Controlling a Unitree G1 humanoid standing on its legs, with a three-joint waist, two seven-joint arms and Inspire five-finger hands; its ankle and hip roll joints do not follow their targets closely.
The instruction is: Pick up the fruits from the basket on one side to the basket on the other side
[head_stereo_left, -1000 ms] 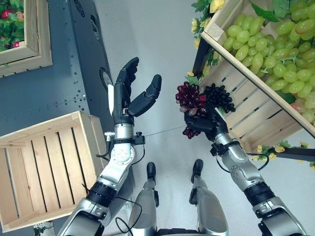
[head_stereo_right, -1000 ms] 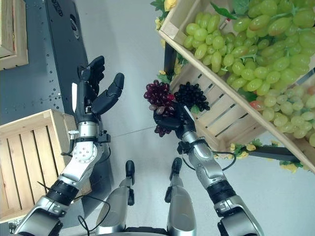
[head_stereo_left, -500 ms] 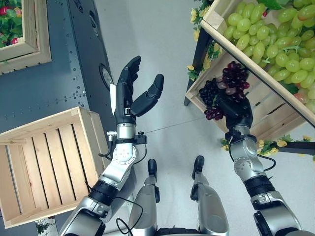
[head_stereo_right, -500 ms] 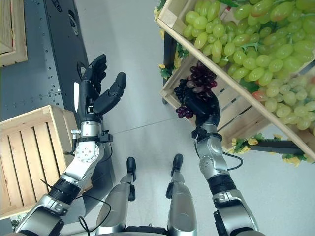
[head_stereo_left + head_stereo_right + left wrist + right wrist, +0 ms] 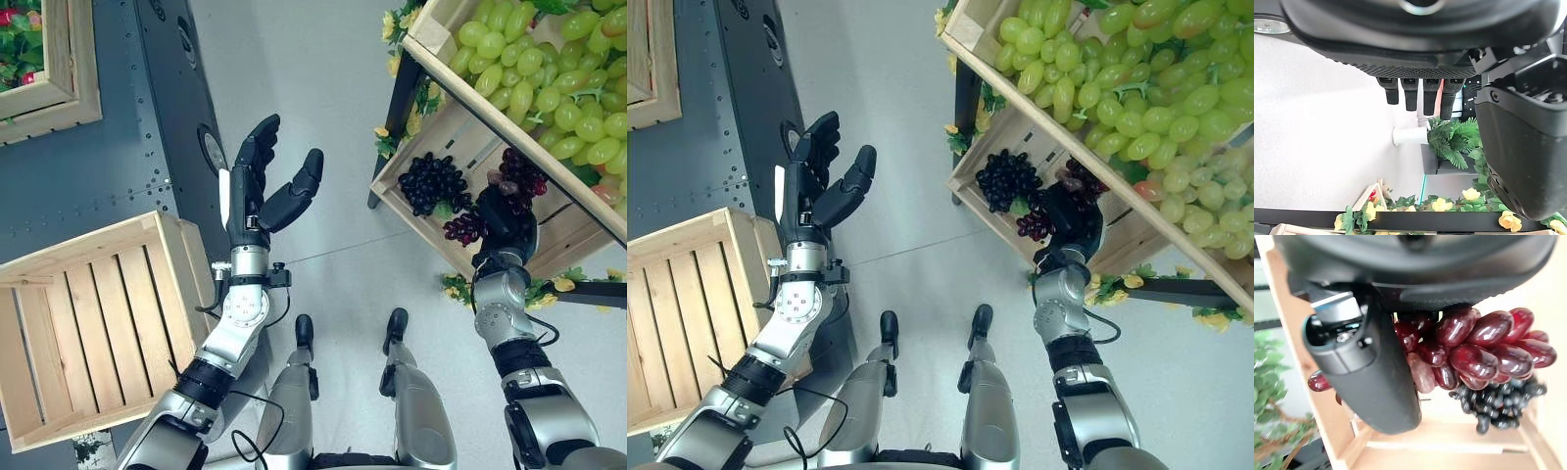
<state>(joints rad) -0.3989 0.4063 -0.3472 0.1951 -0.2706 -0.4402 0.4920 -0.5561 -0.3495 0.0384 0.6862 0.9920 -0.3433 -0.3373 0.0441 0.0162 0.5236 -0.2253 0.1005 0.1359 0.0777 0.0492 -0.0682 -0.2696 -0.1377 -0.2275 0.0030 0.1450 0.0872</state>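
Observation:
A bunch of dark red grapes [image 5: 522, 174] is in my right hand [image 5: 506, 223], whose fingers and thumb [image 5: 1371, 377] are curled round it inside the lower wooden crate [image 5: 468, 145] on the right. In the right wrist view the red grapes [image 5: 1474, 347] bulge out past the palm. A black grape bunch [image 5: 431, 182] lies on the crate's slats just left of that hand. On the left stands an empty slatted crate [image 5: 98, 313]. My left hand [image 5: 257, 191] is raised between the two crates, open, holding nothing.
Above the lower crate, an upper crate [image 5: 460, 83] is piled with green grapes [image 5: 549, 78]. Leaves and yellow flowers [image 5: 392, 49] trim the stand. A dark metal plate [image 5: 108, 147] and a wooden crate of red fruit and green leaves lie at the far left.
My right hand has carried the red grapes to the right, past the black bunch and deeper into the lower crate. The left hand has stayed put. The camera shifted slightly.

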